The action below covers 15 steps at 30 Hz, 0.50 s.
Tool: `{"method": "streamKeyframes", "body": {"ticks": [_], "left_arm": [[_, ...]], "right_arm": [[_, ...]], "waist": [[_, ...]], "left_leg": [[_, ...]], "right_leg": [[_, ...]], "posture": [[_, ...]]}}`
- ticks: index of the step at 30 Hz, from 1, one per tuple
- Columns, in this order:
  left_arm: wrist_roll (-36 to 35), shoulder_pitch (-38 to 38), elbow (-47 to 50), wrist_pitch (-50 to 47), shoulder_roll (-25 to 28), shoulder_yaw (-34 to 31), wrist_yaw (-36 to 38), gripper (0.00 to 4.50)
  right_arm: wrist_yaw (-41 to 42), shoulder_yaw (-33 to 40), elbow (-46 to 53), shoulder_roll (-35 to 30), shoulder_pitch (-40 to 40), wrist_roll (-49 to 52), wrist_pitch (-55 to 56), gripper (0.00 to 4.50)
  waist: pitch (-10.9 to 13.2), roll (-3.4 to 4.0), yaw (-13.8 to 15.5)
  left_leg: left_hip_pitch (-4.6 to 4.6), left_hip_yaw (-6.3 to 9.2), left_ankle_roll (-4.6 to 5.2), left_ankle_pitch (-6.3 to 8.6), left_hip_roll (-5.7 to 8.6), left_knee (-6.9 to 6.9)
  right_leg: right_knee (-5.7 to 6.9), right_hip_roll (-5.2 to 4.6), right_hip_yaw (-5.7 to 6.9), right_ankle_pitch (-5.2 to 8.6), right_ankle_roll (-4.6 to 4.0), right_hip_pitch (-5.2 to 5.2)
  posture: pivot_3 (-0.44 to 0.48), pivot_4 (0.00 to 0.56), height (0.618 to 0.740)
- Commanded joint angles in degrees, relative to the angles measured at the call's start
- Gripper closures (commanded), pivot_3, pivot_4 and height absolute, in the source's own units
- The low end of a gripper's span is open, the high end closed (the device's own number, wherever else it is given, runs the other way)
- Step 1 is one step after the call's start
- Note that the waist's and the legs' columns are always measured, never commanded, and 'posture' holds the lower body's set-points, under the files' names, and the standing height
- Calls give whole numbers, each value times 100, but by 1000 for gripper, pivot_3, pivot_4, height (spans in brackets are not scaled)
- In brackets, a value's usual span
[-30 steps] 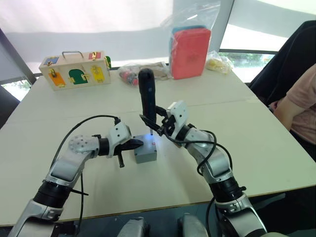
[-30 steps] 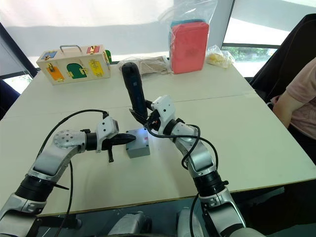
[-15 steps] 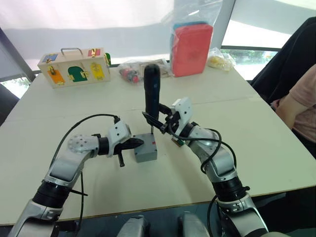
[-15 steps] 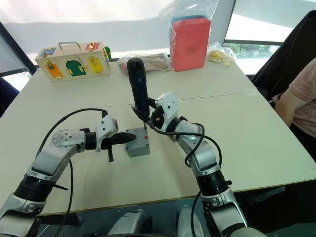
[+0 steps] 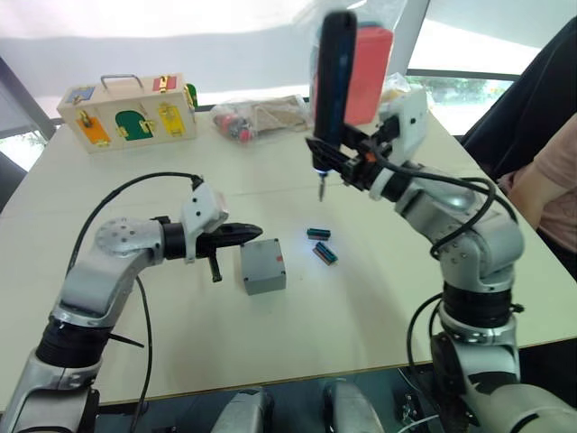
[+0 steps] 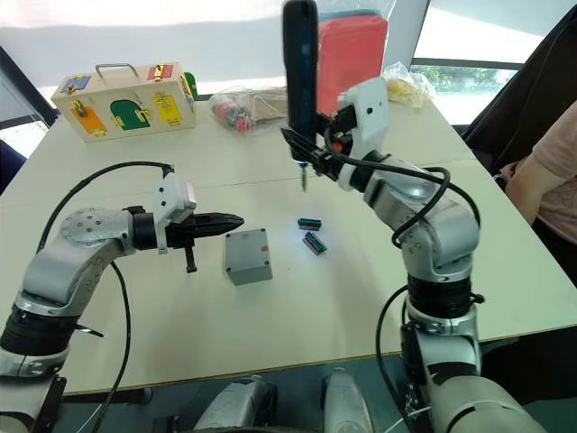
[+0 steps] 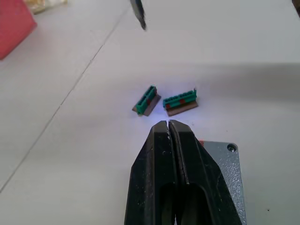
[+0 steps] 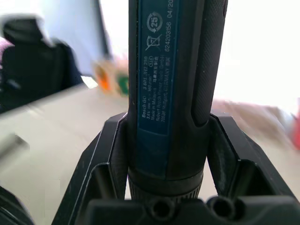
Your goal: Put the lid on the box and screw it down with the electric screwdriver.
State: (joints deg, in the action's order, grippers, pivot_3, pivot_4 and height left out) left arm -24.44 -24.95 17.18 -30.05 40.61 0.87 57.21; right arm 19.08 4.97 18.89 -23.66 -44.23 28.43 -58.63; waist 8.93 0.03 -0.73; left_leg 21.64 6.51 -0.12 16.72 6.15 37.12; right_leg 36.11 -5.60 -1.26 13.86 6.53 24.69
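right tool (image 5: 347, 162) clamped on screwdriver (image 5: 332, 86), now lifted well clear of box (image 5: 262, 266) | left tool (image 5: 236, 234) pinched shut, empty, just beside box | lid apparently on, table (image 5: 135, 194) centre | driving seemingly finished

The box (image 5: 263, 266) sits mid-table (image 5: 162, 352); two connectors (image 5: 322, 245) lie just right of it; wooden box (image 5: 125, 112) far left.

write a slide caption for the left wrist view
Shut left pincer poised over the lidded grey box, two green connectors on the table beyond.
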Motion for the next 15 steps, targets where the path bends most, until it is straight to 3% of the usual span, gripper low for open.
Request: {"method": "streamKeyframes", "body": {"ticks": [1, 8, 15], "left_arm": [[-248, -48, 385, -164, 175, -334, -56, 4500], [-427, 215, 695, -286, 425, -532, -92, 4500], [-575, 256, 928, -402, 488, -605, -219, 4500]], "right_arm": [[-118, 236, -39, -673, -419, 37, -1237, 2618], [524, -398, -924, -2070, -714, 98, -2767, 2618], [1076, -1396, -2010, -2653, -983, 40, -3318, 2618]], "waist": [[18, -4, 3], [34, -3, -24], [54, -15, 2]], "left_leg": [[1, 0, 0, 0, -1, 0], [74, -12, -32, -21, -4, 7], [78, -17, -29, -19, -5, 13]], "right_leg": [[0, 0, 0, -1, -1, 1], [1, -1, -1, -2, -2, 73], [-3, -5, -2, -3, -2, 71]], "posture": [[0, 150, 740], [0, 150, 740], [0, 150, 740]]}}
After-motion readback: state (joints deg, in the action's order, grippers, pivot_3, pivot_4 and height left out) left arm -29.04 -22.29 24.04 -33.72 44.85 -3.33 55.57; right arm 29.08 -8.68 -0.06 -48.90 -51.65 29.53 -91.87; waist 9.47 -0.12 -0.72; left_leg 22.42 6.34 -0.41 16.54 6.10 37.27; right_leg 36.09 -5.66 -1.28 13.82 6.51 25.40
